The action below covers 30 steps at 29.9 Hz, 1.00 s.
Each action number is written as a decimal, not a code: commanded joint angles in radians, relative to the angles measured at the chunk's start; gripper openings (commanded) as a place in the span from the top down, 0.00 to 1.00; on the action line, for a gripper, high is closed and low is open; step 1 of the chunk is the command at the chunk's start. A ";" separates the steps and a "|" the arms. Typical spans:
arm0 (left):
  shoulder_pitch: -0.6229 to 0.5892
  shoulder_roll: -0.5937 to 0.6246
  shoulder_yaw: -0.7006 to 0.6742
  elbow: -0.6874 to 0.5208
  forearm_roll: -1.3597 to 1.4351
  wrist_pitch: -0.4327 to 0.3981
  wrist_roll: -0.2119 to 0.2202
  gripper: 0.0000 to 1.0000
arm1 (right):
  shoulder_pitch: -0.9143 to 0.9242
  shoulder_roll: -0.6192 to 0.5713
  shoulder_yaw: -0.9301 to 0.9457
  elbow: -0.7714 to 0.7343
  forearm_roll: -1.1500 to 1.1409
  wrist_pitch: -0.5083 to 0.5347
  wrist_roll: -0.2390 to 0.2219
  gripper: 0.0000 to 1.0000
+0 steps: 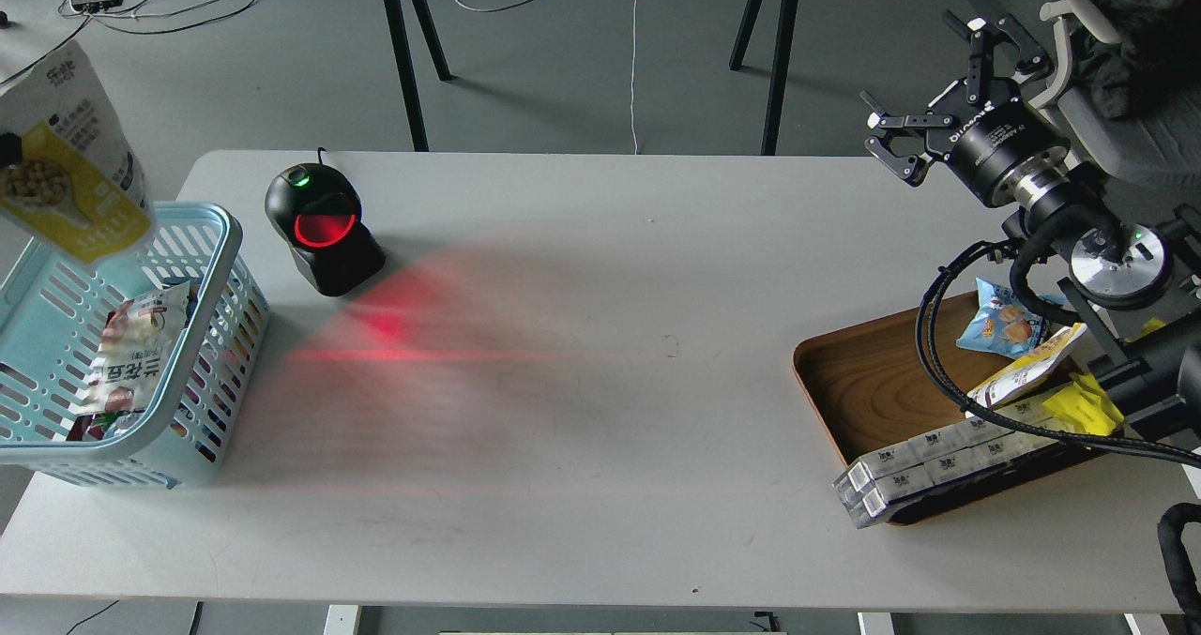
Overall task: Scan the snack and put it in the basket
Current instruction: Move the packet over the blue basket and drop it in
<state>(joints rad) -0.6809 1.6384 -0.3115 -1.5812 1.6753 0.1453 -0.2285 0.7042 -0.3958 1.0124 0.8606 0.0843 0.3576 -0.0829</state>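
The snack (73, 161), a flat pouch with a yellow lower half and a picture of round beige balls, hangs tilted in the air at the far left. It is above the back left part of the light blue basket (228, 241). Only a dark sliver of my left gripper (7, 151) shows at the frame's left edge, against the pouch, which it holds up. My right gripper (938, 86) is open and empty, raised above the table's far right corner, well clear of the tray.
A black scanner (324, 232) with a red window casts red light across the table (600, 269). The basket holds other packets (136, 344). A brown wooden tray (844, 372) at right holds a blue packet (999, 321), a yellow wrapper (1088, 405) and white boxes (938, 466).
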 commanded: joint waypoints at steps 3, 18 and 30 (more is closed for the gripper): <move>0.000 0.003 0.189 0.000 -0.003 0.134 0.000 1.00 | 0.000 0.005 0.000 0.001 0.000 0.003 0.000 0.02; 0.001 -0.025 0.433 0.023 -0.028 0.281 0.002 1.00 | -0.002 0.005 -0.001 0.001 -0.005 0.003 0.000 0.02; -0.032 0.006 0.372 0.024 -0.025 0.284 -0.040 0.01 | -0.003 -0.003 0.000 0.021 -0.005 -0.005 0.000 0.02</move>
<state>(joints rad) -0.6929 1.6323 0.1072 -1.5563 1.6521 0.4309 -0.2437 0.7010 -0.3965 1.0095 0.8623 0.0784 0.3590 -0.0828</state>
